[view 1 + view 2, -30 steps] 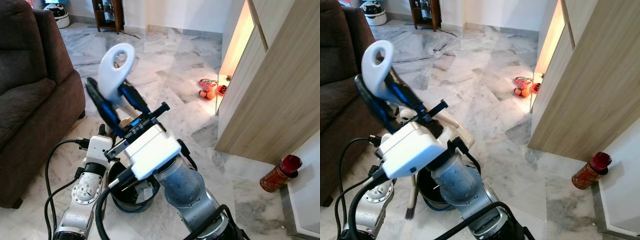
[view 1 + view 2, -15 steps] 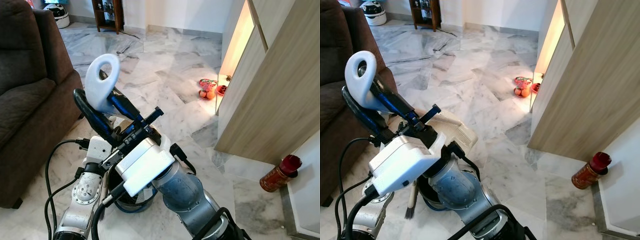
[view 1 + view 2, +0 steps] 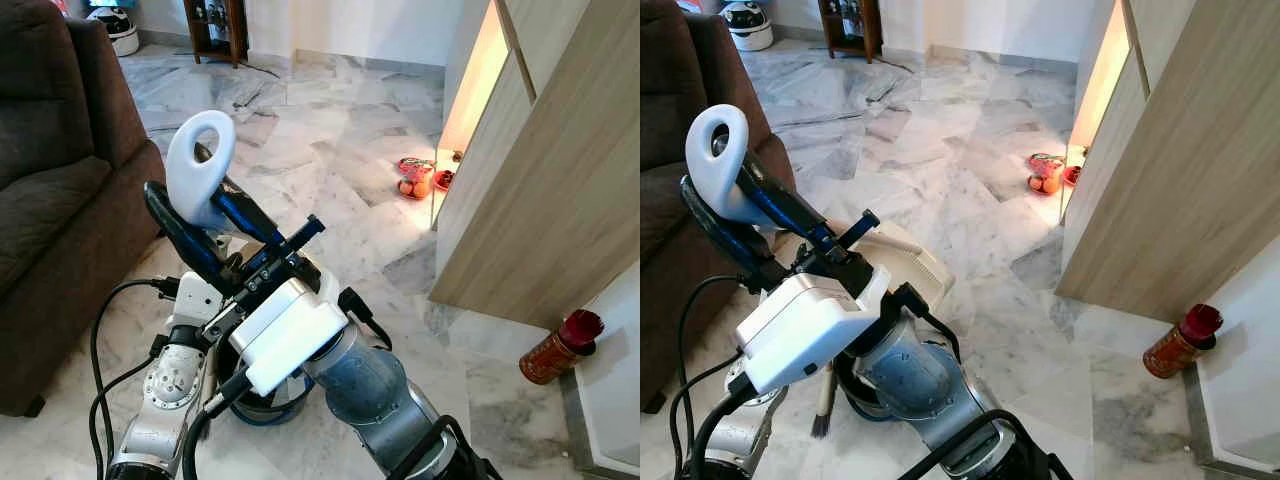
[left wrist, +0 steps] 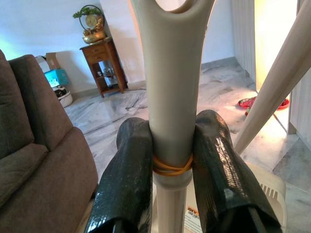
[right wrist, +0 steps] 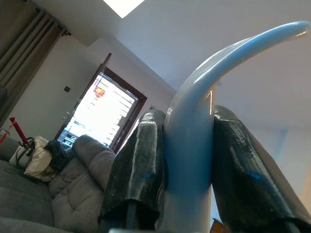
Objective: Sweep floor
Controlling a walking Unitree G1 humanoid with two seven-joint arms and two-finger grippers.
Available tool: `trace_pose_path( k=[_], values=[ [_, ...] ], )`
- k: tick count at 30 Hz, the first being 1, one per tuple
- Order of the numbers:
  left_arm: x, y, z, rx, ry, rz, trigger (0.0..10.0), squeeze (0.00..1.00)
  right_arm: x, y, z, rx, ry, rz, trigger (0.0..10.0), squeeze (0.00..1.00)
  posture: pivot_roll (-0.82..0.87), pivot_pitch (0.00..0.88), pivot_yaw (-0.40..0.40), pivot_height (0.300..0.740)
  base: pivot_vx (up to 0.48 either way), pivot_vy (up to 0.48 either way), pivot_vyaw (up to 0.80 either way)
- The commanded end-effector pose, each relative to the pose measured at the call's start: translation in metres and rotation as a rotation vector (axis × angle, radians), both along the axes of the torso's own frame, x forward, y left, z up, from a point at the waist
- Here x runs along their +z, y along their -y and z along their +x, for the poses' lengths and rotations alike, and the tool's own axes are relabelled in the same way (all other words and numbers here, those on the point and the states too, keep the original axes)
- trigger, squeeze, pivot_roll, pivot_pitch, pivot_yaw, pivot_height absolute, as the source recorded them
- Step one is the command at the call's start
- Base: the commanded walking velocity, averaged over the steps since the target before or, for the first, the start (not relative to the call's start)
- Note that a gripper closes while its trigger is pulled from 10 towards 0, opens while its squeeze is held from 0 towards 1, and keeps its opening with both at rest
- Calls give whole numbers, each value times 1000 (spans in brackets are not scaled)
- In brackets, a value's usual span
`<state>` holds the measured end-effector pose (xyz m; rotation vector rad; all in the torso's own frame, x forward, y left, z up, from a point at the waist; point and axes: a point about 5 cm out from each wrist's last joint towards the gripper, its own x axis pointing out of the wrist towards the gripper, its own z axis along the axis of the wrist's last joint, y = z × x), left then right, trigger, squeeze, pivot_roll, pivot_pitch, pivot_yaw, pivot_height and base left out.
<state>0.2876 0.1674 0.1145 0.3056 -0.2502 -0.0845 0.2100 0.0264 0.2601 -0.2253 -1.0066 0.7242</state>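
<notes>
Broom handle [image 3: 201, 170] ran down behind the right arm's white wrist housing [image 3: 288, 333]; its shaft was hidden from there. Dustpan [image 3: 908, 262] sat at about 2 o'clock from the housing, near edge covered by the arm. Brush bristles [image 3: 820, 427] only peeked out below. Dark bin [image 3: 262, 405] mostly hidden under the arm. Small red objects [image 3: 416, 178] by the lit cabinet gap were too small to identify. Sofa [image 3: 60, 190] cut off at the frame edge.

Head stereo downward; wrist cameras close-up.

White broom handle [image 3: 200, 168] with looped top, upright, white dustpan [image 3: 902, 262] on marble floor, dark bristles [image 3: 821, 425] below
</notes>
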Motion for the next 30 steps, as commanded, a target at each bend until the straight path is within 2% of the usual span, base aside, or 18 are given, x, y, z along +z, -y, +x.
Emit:
trace_pose_path(
  k=[1,2,6,10,11,18,19,20,21,23,25,29,30],
  values=[
    [6,2,0,-10,38,15,10000,0,11,3,-2,-21,57,33,10000,0,64,95,-42,740,0,0,0],
    [6,2,0,-10,38,15,10000,0,11,3,-2,-21,57,33,10000,0,64,95,-42,740,0,0,0],
    [6,2,0,-10,38,14,10000,0,21,21,21,-156,43,80,10000,0,58,95,-40,740,0,0,0],
    [5,2,0,-11,38,13,10000,0,26,37,36,-258,42,108,10000,0,58,95,-40,740,0,0,0],
    [5,2,0,-12,38,13,10000,0,27,48,45,-311,39,119,10000,0,56,94,-40,740,0,0,0],
    [6,3,0,-11,40,12,10000,0,21,89,73,-533,25,94,10000,0,56,95,-40,740,0,0,0],
    [6,3,0,-12,39,12,10000,0,19,95,77,-572,19,84,10000,0,56,95,-40,740,0,0,0],
    [6,3,0,-13,38,11,10000,0,14,109,84,-629,-4,83,10000,0,56,95,-40,740,0,0,0],
    [6,3,0,-13,38,11,10000,0,14,109,84,-629,-4,83,10000,0,56,95,-40,740,0,0,0],
    [5,3,0,-16,34,11,10000,0,2,133,93,-702,-66,109,10000,0,51,96,-38,740,0,0,0],
    [5,3,0,-19,33,11,10000,0,-5,142,98,-734,-102,114,10000,0,51,96,-38,740,0,0,0],
    [5,3,-1,-21,31,11,10000,0,-32,164,109,-845,-183,65,10000,0,55,93,-38,740,0,0,0],
    [6,2,-1,-23,30,11,10000,0,-48,178,114,-895,-252,55,10000,0,56,94,-39,740,0,0,0]
  ],
)
